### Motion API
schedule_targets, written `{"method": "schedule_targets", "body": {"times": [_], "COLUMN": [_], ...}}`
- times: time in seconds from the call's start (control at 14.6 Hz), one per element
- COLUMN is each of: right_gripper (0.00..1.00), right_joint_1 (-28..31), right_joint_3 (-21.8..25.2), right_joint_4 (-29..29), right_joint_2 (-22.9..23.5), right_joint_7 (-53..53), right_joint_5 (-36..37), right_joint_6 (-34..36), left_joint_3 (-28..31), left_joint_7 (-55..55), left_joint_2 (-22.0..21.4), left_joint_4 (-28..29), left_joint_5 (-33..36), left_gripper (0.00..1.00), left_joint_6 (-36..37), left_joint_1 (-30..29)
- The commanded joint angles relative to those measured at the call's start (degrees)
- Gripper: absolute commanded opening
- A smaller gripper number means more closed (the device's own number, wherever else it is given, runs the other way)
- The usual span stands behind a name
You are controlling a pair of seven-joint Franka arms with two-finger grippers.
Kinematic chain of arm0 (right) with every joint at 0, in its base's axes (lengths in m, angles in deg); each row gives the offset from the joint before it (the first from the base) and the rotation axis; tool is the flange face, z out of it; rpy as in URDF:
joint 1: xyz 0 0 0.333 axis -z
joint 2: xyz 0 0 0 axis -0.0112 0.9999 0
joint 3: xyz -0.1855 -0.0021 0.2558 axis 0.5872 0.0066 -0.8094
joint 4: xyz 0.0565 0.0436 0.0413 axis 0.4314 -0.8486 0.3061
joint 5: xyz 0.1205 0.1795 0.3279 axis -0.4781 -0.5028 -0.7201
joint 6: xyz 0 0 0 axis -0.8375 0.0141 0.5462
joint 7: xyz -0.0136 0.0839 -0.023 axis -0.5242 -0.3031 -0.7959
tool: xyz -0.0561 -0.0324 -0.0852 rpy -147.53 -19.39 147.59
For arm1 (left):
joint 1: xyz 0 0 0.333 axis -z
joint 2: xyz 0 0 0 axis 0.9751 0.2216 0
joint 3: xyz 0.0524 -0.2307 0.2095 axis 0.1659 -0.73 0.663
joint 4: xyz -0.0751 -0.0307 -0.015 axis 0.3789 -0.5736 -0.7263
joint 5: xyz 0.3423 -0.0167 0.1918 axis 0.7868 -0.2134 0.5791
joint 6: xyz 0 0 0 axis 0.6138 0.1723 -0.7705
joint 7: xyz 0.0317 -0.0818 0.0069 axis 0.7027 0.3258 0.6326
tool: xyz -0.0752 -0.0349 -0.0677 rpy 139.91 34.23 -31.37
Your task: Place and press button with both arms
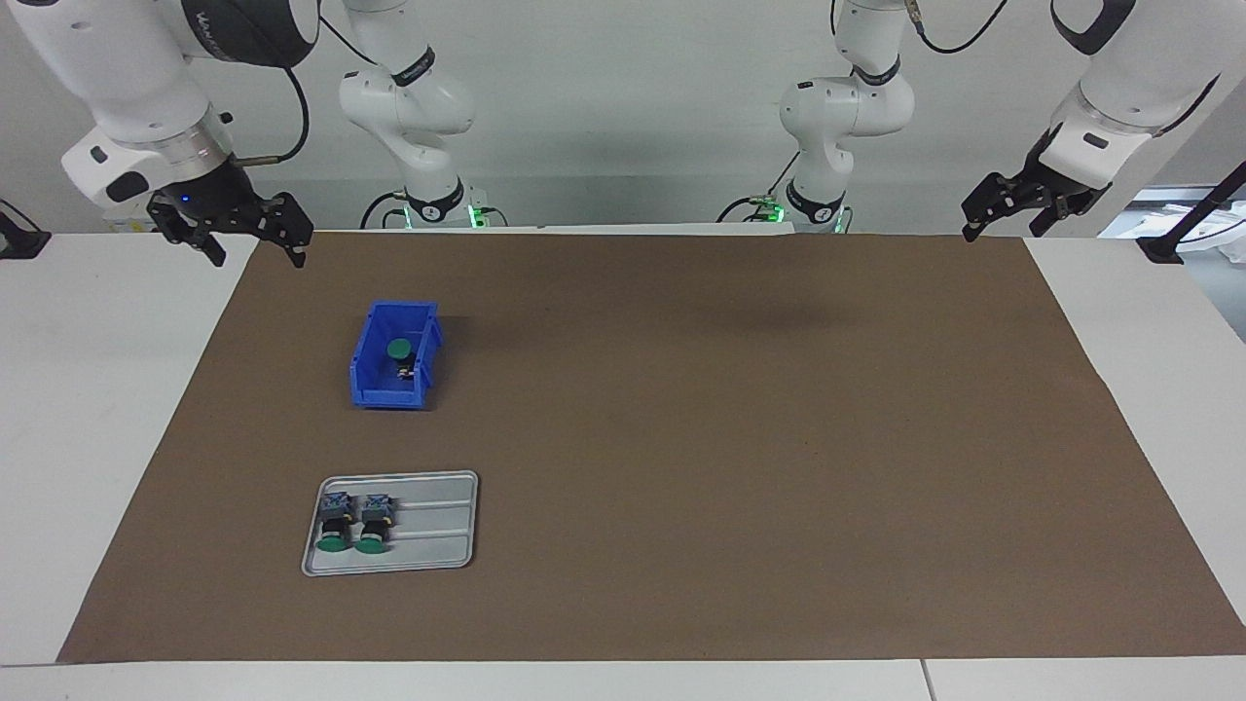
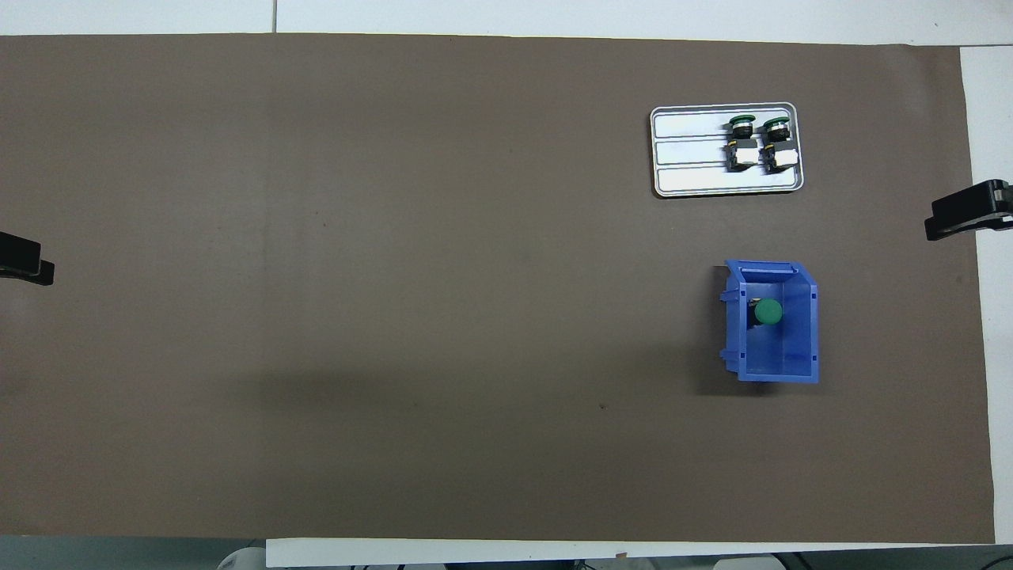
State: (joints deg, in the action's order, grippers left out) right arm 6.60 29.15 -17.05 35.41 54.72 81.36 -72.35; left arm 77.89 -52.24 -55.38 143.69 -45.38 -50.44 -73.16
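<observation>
- Right hand wide open, empty, raised at bench edge; button in blue bin, below and inward, cap up.
- Left hand open, waiting, well apart.

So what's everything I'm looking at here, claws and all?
bin: one, blue, on the mat toward the right arm's end, nearer to the robots than the tray.
button in bin: one, green cap, cap up inside the bin.
tray: one, silver-grey, on the mat, farther from the robots than the bin.
buttons on tray: two, green caps, black bodies, lying side by side, caps pointing away from the robots.
mat: one, brown, covering most of the white table.
right claw: one, black, open, waiting over the mat's edge at its own end.
left claw: one, black, open, waiting over the mat's edge at its own end.
</observation>
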Motion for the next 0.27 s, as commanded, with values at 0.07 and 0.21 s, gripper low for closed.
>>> {"method": "schedule_targets", "body": {"times": [0.07, 0.21], "right_gripper": [1.0, 1.0], "right_joint_1": [-8.3, -8.4], "right_joint_3": [6.5, 6.5], "right_joint_4": [1.4, 1.2], "right_joint_2": [-0.3, -0.5], "right_joint_7": [-0.8, -0.8], "right_joint_5": [0.6, 0.6], "right_joint_6": [1.4, 1.4], "left_joint_3": [-0.2, 0.0], "left_joint_7": [0.0, 0.0], "left_joint_2": [-1.3, -1.3], "left_joint_4": [1.0, 1.0], "left_joint_5": [0.6, 0.6], "left_gripper": [1.0, 1.0], "left_joint_6": [0.4, 0.4], "left_joint_1": [0.0, -0.1]}}
